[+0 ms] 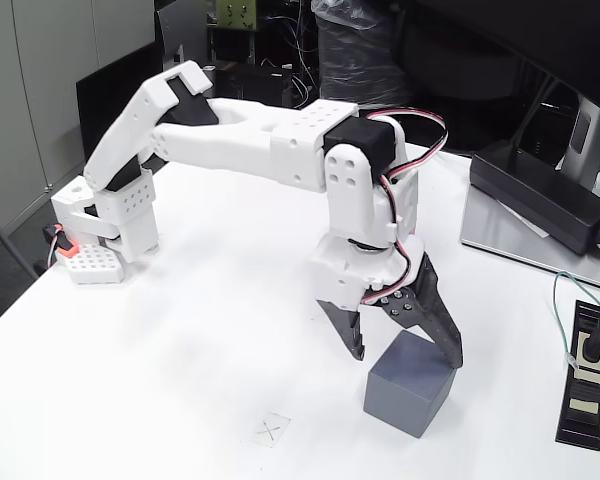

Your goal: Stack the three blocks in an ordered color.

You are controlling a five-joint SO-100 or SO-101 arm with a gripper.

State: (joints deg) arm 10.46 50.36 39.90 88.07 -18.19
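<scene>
From the fixed view I see my arm (280, 150) reaching from its base at the left across the white table (200, 330), folded at the elbow so the wrist points straight down. The gripper (405, 352) hangs over a dark slate grey block (410, 384) that sits on the table toward the lower right of the picture. Its jaws are spread apart: the left finger (350, 335) ends in the air just beside the block's upper left edge, and the right finger (438, 325) comes down at the block's back right corner, where I cannot tell whether it touches. Nothing is clamped between them, so I read the claw as open and straddling the top of the cube rather than holding it. The block rests flat, one corner turned toward the camera. A small pencilled cross mark (270, 430) lies on the table to the left of the block, near but apart from it. At the right side a black power adapter (540, 195) sits on a grey plate, well apart from the block, and a black power strip (587, 385) with a green-and-white cable lies along the right edge.
</scene>
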